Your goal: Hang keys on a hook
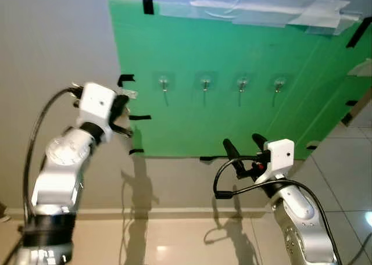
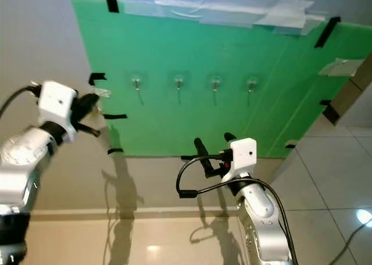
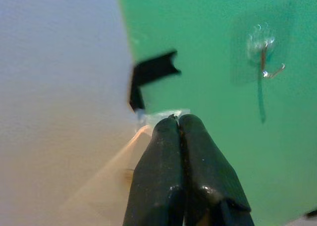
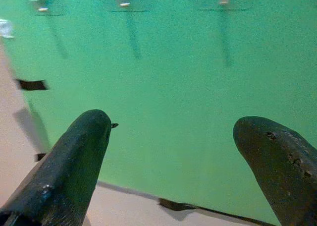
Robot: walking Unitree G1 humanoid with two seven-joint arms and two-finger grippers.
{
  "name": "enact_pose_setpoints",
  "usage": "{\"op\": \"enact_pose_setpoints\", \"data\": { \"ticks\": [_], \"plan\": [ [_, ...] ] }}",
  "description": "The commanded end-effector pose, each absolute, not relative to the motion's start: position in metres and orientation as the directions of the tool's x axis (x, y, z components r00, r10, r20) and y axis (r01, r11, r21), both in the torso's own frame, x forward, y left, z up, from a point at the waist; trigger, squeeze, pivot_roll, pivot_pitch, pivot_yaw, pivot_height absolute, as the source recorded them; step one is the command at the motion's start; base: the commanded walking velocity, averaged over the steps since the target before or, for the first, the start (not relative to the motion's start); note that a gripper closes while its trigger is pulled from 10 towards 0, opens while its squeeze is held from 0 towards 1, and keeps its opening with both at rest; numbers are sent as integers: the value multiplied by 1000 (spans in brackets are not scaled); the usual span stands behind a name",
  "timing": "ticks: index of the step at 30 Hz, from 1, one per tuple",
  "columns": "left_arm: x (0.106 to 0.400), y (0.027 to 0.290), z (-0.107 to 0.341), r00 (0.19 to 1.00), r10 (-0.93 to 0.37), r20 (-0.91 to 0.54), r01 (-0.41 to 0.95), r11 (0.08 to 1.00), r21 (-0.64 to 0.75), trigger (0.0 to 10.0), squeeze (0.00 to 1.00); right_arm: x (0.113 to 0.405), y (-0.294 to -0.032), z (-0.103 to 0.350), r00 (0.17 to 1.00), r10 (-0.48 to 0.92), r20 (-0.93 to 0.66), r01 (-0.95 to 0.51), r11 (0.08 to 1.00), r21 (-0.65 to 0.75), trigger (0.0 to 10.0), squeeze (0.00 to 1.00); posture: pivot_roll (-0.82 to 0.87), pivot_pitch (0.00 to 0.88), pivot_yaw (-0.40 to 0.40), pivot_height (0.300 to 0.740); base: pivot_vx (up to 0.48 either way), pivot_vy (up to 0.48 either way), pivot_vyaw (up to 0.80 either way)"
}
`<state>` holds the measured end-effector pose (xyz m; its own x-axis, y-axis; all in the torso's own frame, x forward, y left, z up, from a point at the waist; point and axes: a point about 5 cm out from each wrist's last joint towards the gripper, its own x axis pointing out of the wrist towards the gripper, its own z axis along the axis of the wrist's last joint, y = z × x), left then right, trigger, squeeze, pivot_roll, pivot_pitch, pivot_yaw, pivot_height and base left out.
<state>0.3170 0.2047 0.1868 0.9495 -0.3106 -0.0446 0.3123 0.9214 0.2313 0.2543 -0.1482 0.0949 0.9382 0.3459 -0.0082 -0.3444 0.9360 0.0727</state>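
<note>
From the head cameras, a green sheet (image 1: 244, 79) is taped to a grey wall, and four small clear hooks (image 1: 164, 82) run across it in a row. The left gripper (image 1: 129, 111) is raised at the sheet's left edge, near a piece of black tape (image 1: 125, 78), with a small piece of clear (image 1: 130, 93) tape on the sheet behind its tips; the leftmost hook is a little to its right. The right gripper (image 1: 244, 146) sits lower, in front of the sheet's bottom edge, its fingers spread. In the left wrist view, the two black fingers (image 3: 163, 171) are pressed together in front of a scrap of clear, glinting tape on the sheet; whether they hold the keys cannot be told. The nearest hook (image 3: 265, 62) is off to one side, well apart. In the right wrist view, the fingers (image 4: 74, 166) stand wide apart facing the green sheet.
</note>
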Motion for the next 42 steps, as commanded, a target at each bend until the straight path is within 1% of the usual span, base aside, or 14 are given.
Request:
{"op": "enact_pose_setpoints", "data": {
  "ticks": [1,2,3,4,6,8,11,13,17,28,36,37,39,42],
  "plan": [
    [323,198,197,891,-452,-32,451,878,162,10000,0,259,-149,99,934,359,-1,-357,931,80,10000,0,53,0,-26,740,0,0,0],
    [323,198,197,891,-452,-32,451,878,162,10000,0,259,-149,99,934,359,-1,-357,931,80,10000,0,53,0,-26,740,0,0,0],
    [321,192,198,831,-555,-29,555,824,115,10000,0,260,-149,100,932,362,-1,-361,929,81,10000,0,56,0,-28,740,0,0,0],
    [317,185,197,720,-694,-26,694,719,37,10000,0,261,-148,100,929,370,-2,-369,926,81,10000,0,56,0,-30,740,0,0,0],
    [319,180,194,632,-774,-27,774,632,-13,10000,0,262,-147,100,925,380,-4,-379,922,79,10000,0,47,0,-34,740,0,0,0],
    [335,175,195,590,-807,7,806,589,-62,10000,0,262,-143,103,918,397,2,-396,915,74,10000,0,33,0,-31,740,0,0,0],
    [345,174,197,591,-806,27,805,587,-90,10000,0,261,-142,104,916,402,4,-401,913,72,10000,0,25,0,-31,740,0,0,0],
    [351,172,197,564,-825,35,822,557,-122,10000,0,258,-142,104,915,403,1,-402,913,72,10000,0,5,0,-24,740,0,0,0],
    [366,170,195,573,-819,35,811,560,-171,10000,0,248,-144,101,914,405,-24,-402,913,68,10000,0,-32,0,-12,740,0,0,0],
    [374,173,187,563,-825,52,807,536,-246,10000,0,236,-149,99,926,376,-42,-372,925,73,10000,0,-82,0,14,740,0,0,0],
    [382,182,188,666,-722,186,721,560,-407,10000,0,232,-148,97,924,378,-59,-373,924,84,10000,0,-78,0,8,740,0,0,0],
    [382,182,188,666,-722,186,721,560,-407,10000,0,232,-148,97,924,378,-59,-373,924,84,10000,0,-78,0,8,740,0,0,0],
    [383,192,186,722,-659,212,665,576,-474,10000,0,233,-148,96,921,384,-64,-379,922,86,10000,0,-76,0,4,740,0,0,0],
    [383,194,183,735,-643,213,648,577,-497,10000,0,233,-148,96,920,386,-66,-380,921,87,10000,0,-74,0,1,740,0,0,0]
  ]
}}
